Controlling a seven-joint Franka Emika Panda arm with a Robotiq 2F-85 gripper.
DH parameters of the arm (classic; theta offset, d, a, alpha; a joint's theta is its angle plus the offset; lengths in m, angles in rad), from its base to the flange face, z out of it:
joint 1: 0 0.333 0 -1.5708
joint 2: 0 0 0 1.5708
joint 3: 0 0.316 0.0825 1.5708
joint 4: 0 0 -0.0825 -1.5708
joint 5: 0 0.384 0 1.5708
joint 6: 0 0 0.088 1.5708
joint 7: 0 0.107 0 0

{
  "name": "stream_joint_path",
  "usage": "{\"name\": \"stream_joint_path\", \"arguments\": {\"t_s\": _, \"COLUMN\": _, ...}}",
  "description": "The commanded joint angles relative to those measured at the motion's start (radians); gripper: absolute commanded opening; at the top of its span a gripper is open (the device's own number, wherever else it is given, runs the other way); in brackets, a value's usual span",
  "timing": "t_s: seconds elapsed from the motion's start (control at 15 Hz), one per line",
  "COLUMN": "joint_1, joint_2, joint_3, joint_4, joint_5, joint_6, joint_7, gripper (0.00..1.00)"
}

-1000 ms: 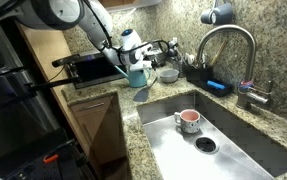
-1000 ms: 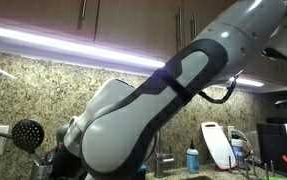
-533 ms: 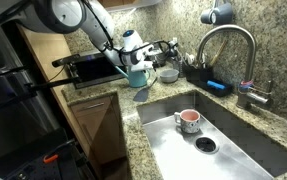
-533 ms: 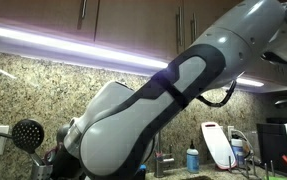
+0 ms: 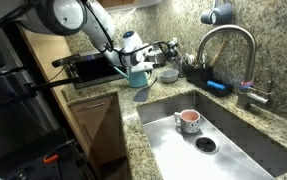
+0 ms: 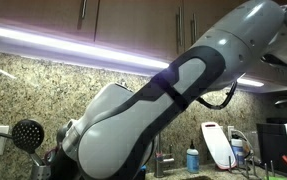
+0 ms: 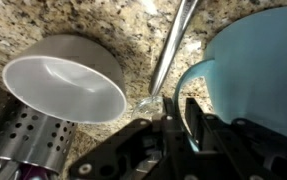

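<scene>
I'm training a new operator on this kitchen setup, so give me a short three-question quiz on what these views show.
1. Multiple choice: what stands in the sink? A a pink cup; B a plate; C a pan.
2. True or false: in the wrist view, the white bowl is left of the blue watering can.
3. Short answer: what thin thing runs between bowl and watering can, just ahead of the gripper?
Key: 1 A. 2 True. 3 A metal utensil.
</scene>
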Motion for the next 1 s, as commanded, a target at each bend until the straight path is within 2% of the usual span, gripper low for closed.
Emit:
{"name": "stream_joint_path", "arguments": {"t_s": 0.0, "joint_1": -0.023, "joint_2": 0.006, "joint_3": 0.034, "joint_4": 0.02, "joint_5": -0.006, "joint_6": -0.021, "joint_7": -0.047, "gripper": 0.0}}
{"name": "stream_joint_path", "arguments": {"t_s": 0.2, "joint_1": -0.031, "joint_2": -0.003, "joint_3": 0.045, "joint_4": 0.005, "joint_5": -0.006, "joint_6": -0.017, "joint_7": -0.06, "gripper": 0.01}}
{"name": "stream_joint_path", "arguments": {"t_s": 0.67, "joint_1": -0.015, "joint_2": -0.075, "joint_3": 0.012, "joint_4": -0.097, "joint_5": 0.006, "joint_6": 0.027, "joint_7": -0.003, "gripper": 0.02}}
{"name": "stream_joint_path", "arguments": {"t_s": 0.93, "joint_1": 0.023, "joint_2": -0.165, "joint_3": -0.067, "joint_4": -0.227, "joint_5": 0.022, "joint_6": 0.094, "joint_7": 0.119, "gripper": 0.02}}
